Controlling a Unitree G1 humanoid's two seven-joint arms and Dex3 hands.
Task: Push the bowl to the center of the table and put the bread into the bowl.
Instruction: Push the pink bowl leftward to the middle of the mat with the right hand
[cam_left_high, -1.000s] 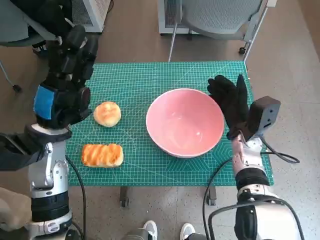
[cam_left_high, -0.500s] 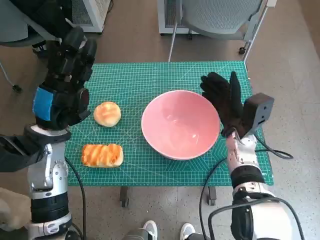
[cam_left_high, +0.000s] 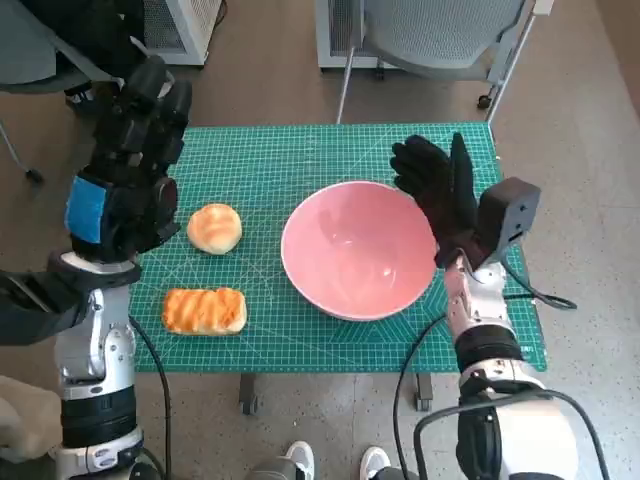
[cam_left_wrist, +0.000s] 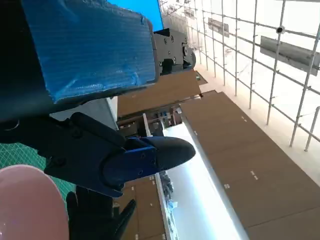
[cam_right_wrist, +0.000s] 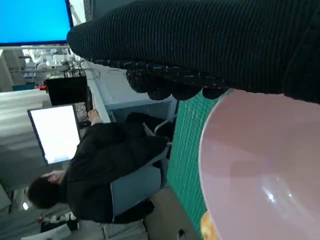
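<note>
Counter with green gridded cutting mat (cam_left_high: 270, 160): round pink bowl (cam_left_high: 358, 248) upright, mid-counter; gloved right robot hand (cam_left_high: 440, 195) spread against its right rim; ridged golden bread loaf (cam_left_high: 204, 310) lengthwise along the near edge; left robot hand (cam_left_high: 130, 170) raised, empty, fingers apart.

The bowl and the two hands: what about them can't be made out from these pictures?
- Pink bowl: its right rim, head view, hidden behind the right hand, so contact is unclear.
- Bowl, both wrist views: cut off by the picture edge.
- Left hand: its palm side is hidden in every view.

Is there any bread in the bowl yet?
No, the pink bowl holds nothing; both breads, the round one and the long one, lie on the mat beside it.
</note>
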